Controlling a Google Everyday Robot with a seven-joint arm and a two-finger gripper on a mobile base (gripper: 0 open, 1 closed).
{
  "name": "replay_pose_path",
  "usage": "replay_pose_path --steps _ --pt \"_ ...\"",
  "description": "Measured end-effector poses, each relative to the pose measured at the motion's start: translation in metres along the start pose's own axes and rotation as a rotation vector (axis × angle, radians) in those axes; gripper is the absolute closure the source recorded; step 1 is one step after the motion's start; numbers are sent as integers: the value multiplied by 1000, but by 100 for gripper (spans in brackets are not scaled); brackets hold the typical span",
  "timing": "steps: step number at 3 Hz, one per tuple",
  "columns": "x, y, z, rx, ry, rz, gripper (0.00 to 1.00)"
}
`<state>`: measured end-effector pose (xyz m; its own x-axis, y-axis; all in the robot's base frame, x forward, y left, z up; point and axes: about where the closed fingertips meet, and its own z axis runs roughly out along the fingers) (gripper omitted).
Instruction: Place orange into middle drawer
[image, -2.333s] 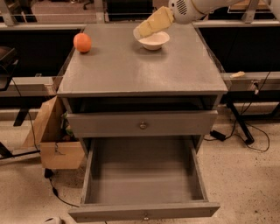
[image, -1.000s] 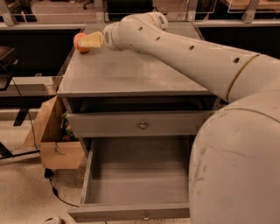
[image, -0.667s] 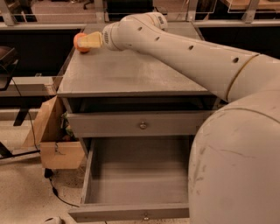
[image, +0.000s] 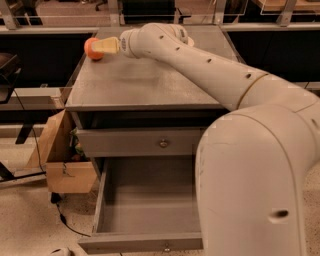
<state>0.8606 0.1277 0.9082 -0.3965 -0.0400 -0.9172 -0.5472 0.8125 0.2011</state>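
The orange (image: 91, 49) lies on the grey cabinet top (image: 135, 85) at its far left corner. My gripper (image: 104, 46) reaches across the top from the right and sits right at the orange, overlapping its right side. I cannot tell whether it grips the fruit. The middle drawer (image: 140, 243) is pulled fully out at the bottom of the view, and it holds nothing. The like drawer above it (image: 135, 142) is closed. My arm (image: 210, 70) crosses the cabinet top and hides its right side.
A cardboard box (image: 60, 160) stands on the floor against the cabinet's left side, with a black cable (image: 35, 145) beside it. My robot body (image: 255, 180) fills the right foreground and covers the open drawer's right part. Dark shelving runs behind the cabinet.
The arm has swung from the bowl at the back right to the orange at the back left. Over the last second it has moved a little. The orange has not moved.
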Motion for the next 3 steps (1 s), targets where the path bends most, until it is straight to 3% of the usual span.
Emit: replay_pose_path --steps 2,3 --pt "-20 -18 44 -39 -55 31 0" --pt "-29 -9 69 -70 -87 37 0"
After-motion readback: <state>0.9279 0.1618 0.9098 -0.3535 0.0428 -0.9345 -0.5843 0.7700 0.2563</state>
